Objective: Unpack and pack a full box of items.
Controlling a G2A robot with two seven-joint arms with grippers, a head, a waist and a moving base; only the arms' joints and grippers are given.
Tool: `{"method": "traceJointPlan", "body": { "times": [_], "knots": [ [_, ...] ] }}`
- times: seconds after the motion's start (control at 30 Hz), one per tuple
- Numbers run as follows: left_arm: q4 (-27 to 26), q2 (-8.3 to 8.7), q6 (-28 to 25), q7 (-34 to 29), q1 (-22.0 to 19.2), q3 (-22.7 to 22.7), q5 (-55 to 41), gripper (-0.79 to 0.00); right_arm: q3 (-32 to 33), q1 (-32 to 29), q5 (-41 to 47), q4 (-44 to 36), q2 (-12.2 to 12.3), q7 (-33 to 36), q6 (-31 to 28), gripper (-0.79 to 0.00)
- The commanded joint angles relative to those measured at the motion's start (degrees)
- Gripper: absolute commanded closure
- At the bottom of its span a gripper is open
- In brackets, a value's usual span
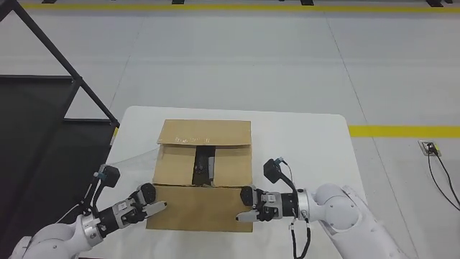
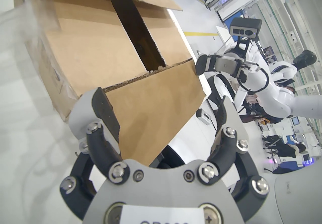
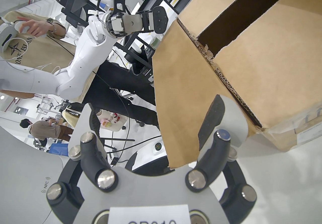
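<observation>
The box (image 1: 205,162) sits lower centre on the surface (image 1: 309,137). Left claw (image 1: 158,200) and right claw (image 1: 246,205), jaws apart, straddle the near flap (image 1: 200,208) corners. Fold it outward evenly, both sides together.

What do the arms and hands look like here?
White glossy shells on left arm and right arm. The left hand and right hand match: silver screwed base plate, black linkages, white-backed fingers with black pads, white label. Each wrist carries a black camera on a bracket; black cables at the right wrist.

Upright brown cardboard box (image 1: 230,167), top partly open
</observation>
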Motion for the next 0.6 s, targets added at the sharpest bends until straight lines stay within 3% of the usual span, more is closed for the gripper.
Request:
{"method": "traceJointPlan", "body": {
  "times": [0.0, 0.37, 0.57],
  "knots": [
    [0.7, 0.28, -0.4, -1.4, -0.2, 0.0, 0.0, -0.785, -0.4, 0.4, 0.0, 0.4, 0.0, 0.3, 0.0, -0.785],
    [0.8, 0.32, -0.4, -1.6, -0.2, 0.0, 0.0, -0.785, -1.9, 1.2, 3.1, -0.6, 0.1, -1.3, -0.7, -0.785],
    [0.1, 0.47, 0.5, 0.7, 0.3, 1.6, 2.9, -0.785, -3.0, 4.0, 11.8, 1.5, -1.0, -7.1, 9.0, -0.785]
  ]
}}
